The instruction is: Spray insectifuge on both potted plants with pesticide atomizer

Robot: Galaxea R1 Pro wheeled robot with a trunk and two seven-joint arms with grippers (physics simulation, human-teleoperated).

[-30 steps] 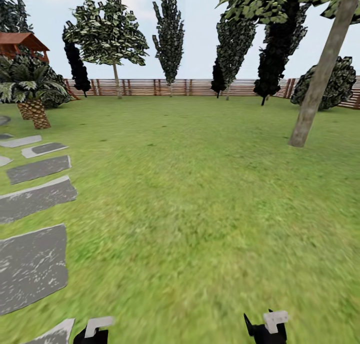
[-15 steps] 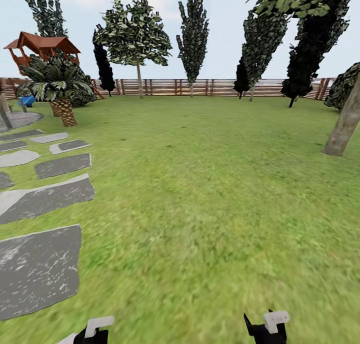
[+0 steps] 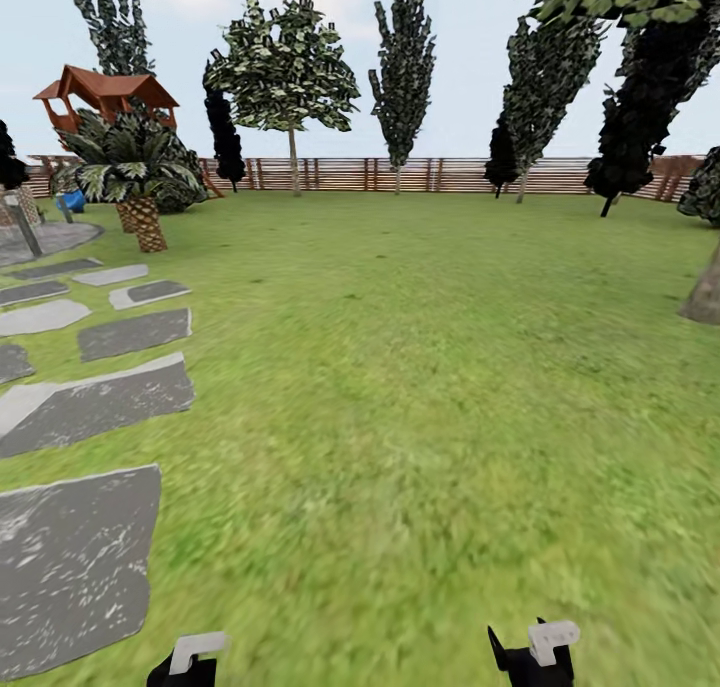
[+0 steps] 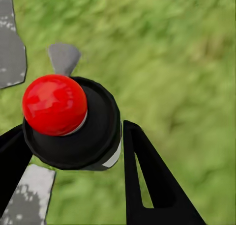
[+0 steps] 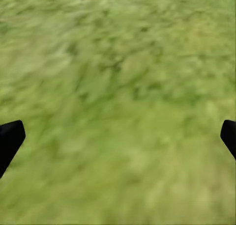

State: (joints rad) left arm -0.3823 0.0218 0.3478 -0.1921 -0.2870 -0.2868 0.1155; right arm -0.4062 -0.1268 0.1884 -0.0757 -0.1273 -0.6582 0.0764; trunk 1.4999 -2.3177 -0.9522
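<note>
green lawn [image 3: 420, 367], stepping stones [image 3: 95, 397] left, fence [image 3: 400, 174] behind; left hand [image 4: 73, 136] grasping atomizer [image 4: 69, 119]; right hand [image 5: 118, 136] released.

Glossy red cap [image 4: 54, 104]; slatted wood fence [image 3: 400, 174]; rough stone slabs [image 3: 70, 557].

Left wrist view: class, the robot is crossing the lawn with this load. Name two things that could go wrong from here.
1. The pesticide atomizer is round and sits between the left gripper's jaws, apparently held only at its sides. A jolt might make it twist or slip out.
2. The stepping stones lie close on the robot's left. Rolling over a raised edge could cause such a jolt.
</note>
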